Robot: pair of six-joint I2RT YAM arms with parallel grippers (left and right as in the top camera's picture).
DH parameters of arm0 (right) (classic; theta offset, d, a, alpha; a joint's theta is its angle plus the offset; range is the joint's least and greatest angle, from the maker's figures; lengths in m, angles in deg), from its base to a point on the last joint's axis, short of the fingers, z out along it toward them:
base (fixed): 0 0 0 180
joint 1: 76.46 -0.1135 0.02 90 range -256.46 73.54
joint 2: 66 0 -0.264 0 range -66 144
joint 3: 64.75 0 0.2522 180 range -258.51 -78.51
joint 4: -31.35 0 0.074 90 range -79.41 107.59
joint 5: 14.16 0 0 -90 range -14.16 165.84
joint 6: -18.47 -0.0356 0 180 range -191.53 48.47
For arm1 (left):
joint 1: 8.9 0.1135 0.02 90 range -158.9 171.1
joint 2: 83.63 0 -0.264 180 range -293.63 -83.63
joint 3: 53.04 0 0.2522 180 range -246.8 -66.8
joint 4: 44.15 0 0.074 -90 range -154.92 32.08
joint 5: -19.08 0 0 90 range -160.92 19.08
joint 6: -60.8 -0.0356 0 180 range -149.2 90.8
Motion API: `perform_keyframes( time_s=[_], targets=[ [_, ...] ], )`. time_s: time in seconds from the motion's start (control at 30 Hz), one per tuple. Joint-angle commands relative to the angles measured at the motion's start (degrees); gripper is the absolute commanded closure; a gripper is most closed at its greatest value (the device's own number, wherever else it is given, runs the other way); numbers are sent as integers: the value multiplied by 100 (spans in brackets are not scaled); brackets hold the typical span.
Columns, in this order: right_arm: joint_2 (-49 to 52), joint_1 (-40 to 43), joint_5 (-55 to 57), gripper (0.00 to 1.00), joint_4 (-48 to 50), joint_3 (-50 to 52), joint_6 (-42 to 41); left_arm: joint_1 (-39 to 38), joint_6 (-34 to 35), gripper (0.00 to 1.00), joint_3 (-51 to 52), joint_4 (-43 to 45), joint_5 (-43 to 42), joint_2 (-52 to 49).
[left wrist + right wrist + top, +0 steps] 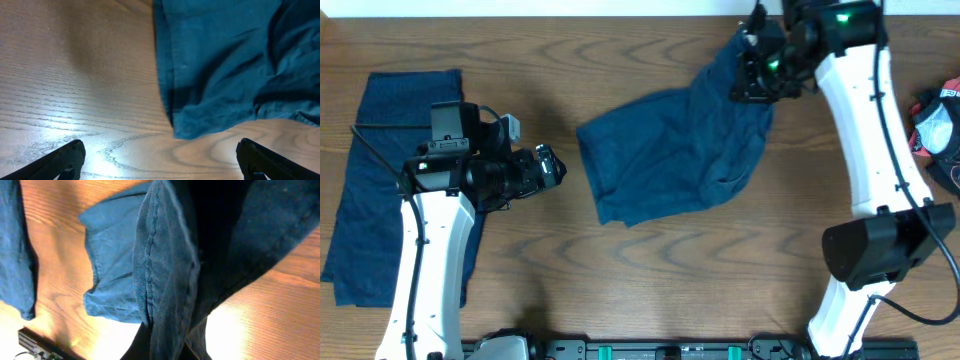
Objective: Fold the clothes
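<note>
My left arm (428, 265), at 8 o'clock in the overhead view, is a long white shell ending in black joints. A boxy black camera block (448, 125) sits on top, with thin black cables (377, 150) looping around it. My left end effector (550, 166) is all black, and from the wrist view its 2 fingers (60, 161) are matte black wedges. My right arm (868, 130), at 3 o'clock, has 2 white shells joined by a bulky black elbow housing (880, 248), with more black cable along the white. Green lights (842, 17) glow at 1 o'clock on its black wrist, beside my black right end effector (752, 75).
</note>
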Motion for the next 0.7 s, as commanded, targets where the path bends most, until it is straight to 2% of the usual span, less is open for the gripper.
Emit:
perform_keyframes(
  time_s=[0.0,0.27,0.5,0.67],
  targets=[
    [61,-332,243,99,118,-81,-402,4,94,2,-7,17,26,-31],
    [118,-826,254,99,236,-76,-509,186,229,2,-11,227,26,-9],
    [505,-1106,282,99,282,-74,-509,1062,227,2,-133,278,4,-9],
    [560,-1036,809,99,409,-76,-833,1661,249,2,-175,188,-337,-9]
  ],
)
